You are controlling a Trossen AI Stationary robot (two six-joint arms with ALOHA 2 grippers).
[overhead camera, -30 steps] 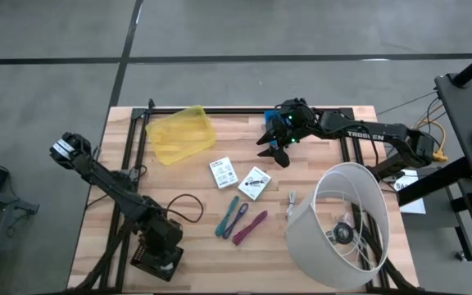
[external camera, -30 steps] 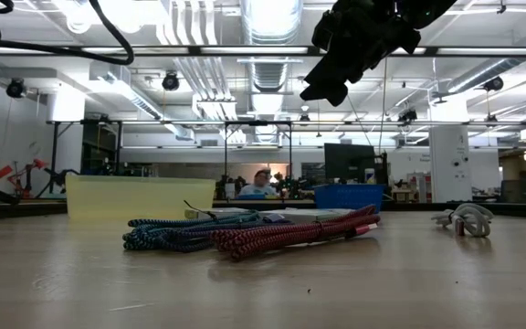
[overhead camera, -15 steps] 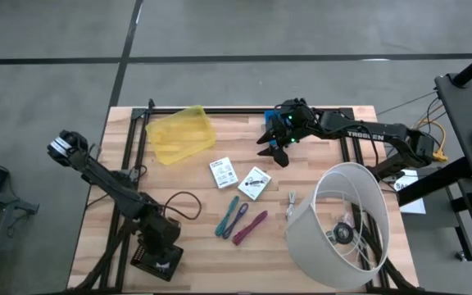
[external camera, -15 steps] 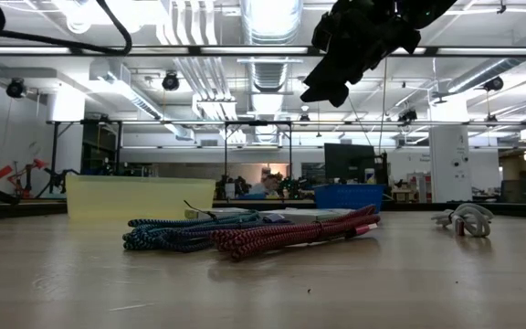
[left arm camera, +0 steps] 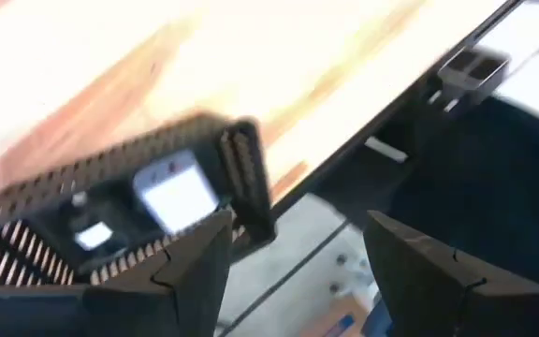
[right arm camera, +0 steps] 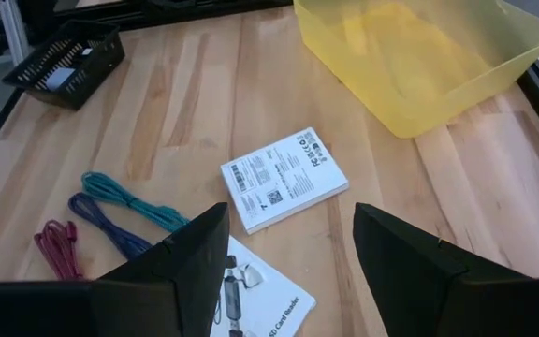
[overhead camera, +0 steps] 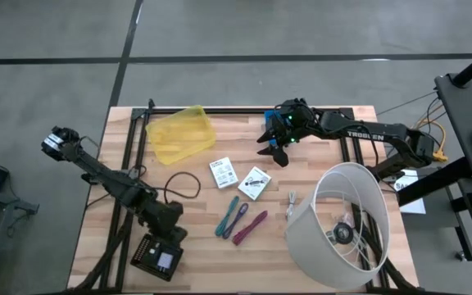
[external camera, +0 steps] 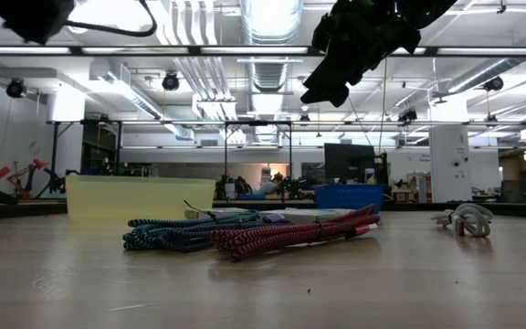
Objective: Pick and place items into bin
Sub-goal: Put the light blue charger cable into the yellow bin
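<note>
Teal, purple and magenta braided cords point(overhead camera: 241, 221) and two white printed packets point(overhead camera: 223, 172) lie mid-table near your translucent yellow plastic bin point(overhead camera: 180, 134), while your right gripper point(overhead camera: 272, 152) hovers above, spread and empty.

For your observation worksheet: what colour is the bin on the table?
The bin is translucent yellow, clearest in the right wrist view.

Translucent yellow plastic bin point(overhead camera: 180, 133) at table's far left. Two white printed packets point(overhead camera: 223, 172) point(overhead camera: 255, 182) mid-table; teal point(overhead camera: 228, 215), purple point(overhead camera: 238, 220), magenta point(overhead camera: 251, 227) braided cords nearer. Large white lampshade point(overhead camera: 344, 223) right.
</note>
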